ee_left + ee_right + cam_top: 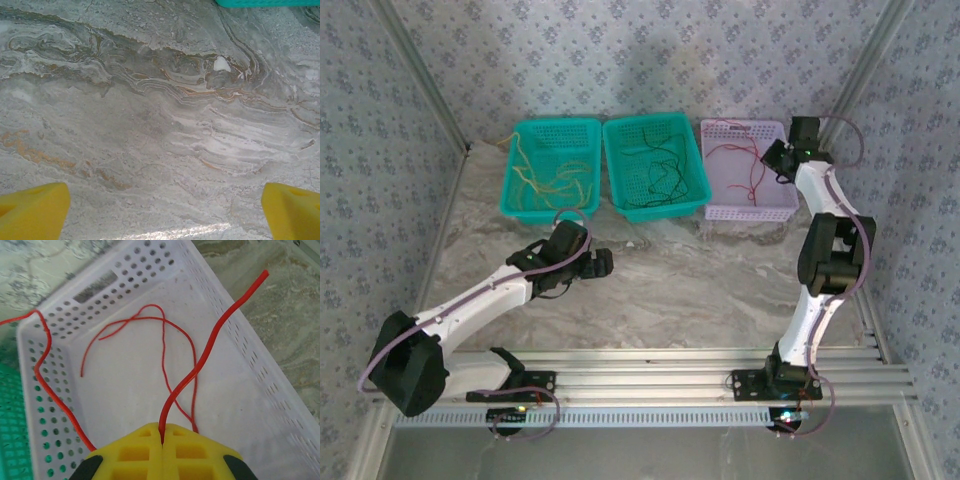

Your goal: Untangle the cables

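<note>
Right fingers [147, 442] were clenched on a red cable [210, 345], pinched at the seam w/ the free length rising up & out past the white basket [272, 395] wall. The other red cables [95, 340] lay inside that basket; one strand [42, 370] hung over its left rim. From above, the same fingers [782, 158] sat over the basket's right side. Yellow cables [545, 180] were in the left teal basket [555, 124], black cables [660, 175] in the middle teal basket [650, 121]. Left fingers [32, 212] were released, spread wide w/ nothing btwn them, over bare surface [160, 125], well apart from all three baskets.

Risks, as I judged them:
- **Cinching:** the held cable crossed a thinner red loop [164, 355] just above the fingers. Any pull would prob. drag that loop along & cinch the crossing instead of freeing it.
- **Mixing:** the rim-draped strand could slide out, onto the surface or into the middle teal basket, mixing colours.
- **Basket moving:** the white basket looked light. A snagged cable might tip or shift it, esp. w/ the left fingers too far off to pin it.
- **Slip-out:** couldn't tell how much cable sat inside the grip, so it might pull free.
</note>
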Robot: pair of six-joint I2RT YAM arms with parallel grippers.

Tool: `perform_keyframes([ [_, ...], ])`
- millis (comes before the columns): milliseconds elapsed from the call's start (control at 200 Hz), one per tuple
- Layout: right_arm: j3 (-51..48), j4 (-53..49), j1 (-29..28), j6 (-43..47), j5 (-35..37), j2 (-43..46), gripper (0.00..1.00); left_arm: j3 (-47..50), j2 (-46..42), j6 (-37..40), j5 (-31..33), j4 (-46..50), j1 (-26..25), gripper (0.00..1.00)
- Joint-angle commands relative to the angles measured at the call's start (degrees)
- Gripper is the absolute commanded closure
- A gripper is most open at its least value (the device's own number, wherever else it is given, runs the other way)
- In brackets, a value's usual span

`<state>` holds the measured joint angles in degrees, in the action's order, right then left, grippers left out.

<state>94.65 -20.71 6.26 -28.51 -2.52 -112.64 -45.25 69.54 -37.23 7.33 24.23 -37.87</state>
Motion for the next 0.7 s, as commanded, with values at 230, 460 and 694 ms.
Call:
perform_keyframes([
  [230, 1.85, -2.30, 0.59, 1.07, 3.58, -5.40, 1.00, -1.11, 0.86, -1.08, 0.03, 0.03, -0.41, 0.02],
  [460, 1.50, -2.93, -0.72, 2.41, 6.01, -7.99, 1.00, -1.02, 1.10, -1.23, 0.05, -0.07, -0.71, 0.02],
  [694, -0.11, -3.39, -1.25, 1.57, 10.00, -8.43, 1.00, -0.72, 1.25, -1.44, -0.04, -0.32, -1.14, 0.02],
])
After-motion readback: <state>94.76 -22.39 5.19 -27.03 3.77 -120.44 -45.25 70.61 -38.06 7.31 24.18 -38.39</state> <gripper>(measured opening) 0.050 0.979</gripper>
